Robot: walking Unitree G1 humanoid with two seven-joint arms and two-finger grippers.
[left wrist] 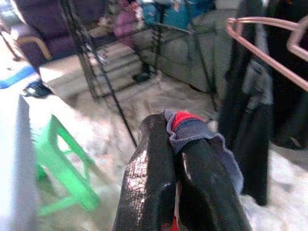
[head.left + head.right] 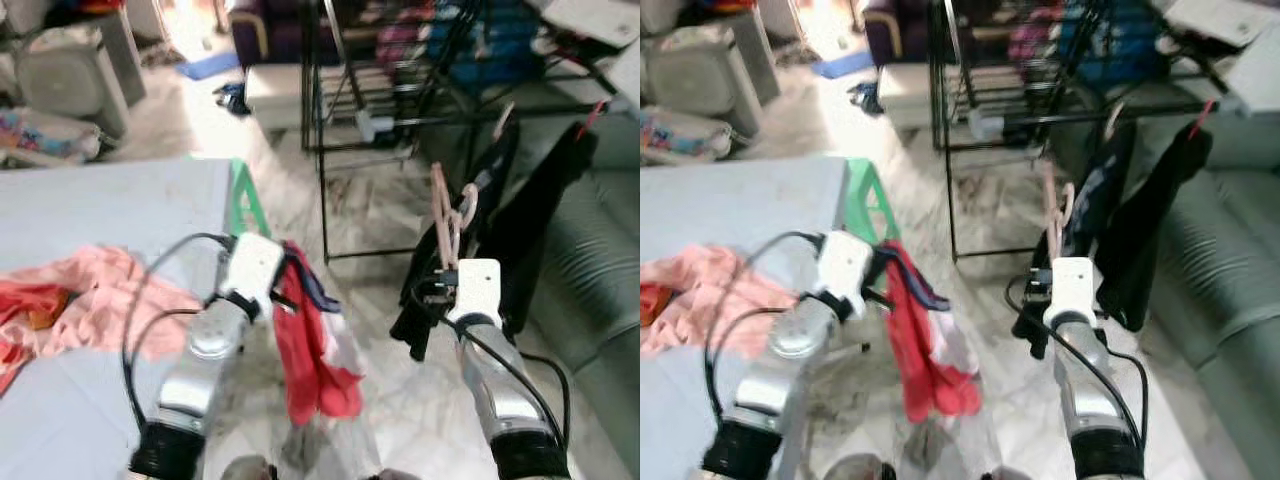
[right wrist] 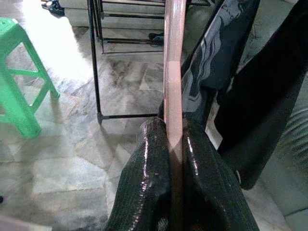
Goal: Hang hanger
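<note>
My right gripper [image 2: 447, 272] is shut on a pink hanger [image 2: 446, 213], which stands upright above it in front of a black drying rack [image 2: 400, 110]. The right wrist view has the pink hanger [image 3: 173, 72] clamped between both black fingers [image 3: 144, 192]. My left gripper [image 2: 290, 290] is shut on a red, white and blue garment [image 2: 315, 350] that hangs down over the floor. In the left wrist view the garment's blue and red collar [image 1: 190, 127] sits pinched between the fingers [image 1: 149, 183]. Dark clothes [image 2: 520, 220] hang on the rack beside the hanger.
A grey table [image 2: 100, 200] on my left carries a pink and orange cloth [image 2: 90, 300]. A green stool [image 2: 243, 200] stands by its corner. A grey-green sofa [image 2: 600, 270] is at the right. Marble floor [image 2: 370, 300] lies between table and rack.
</note>
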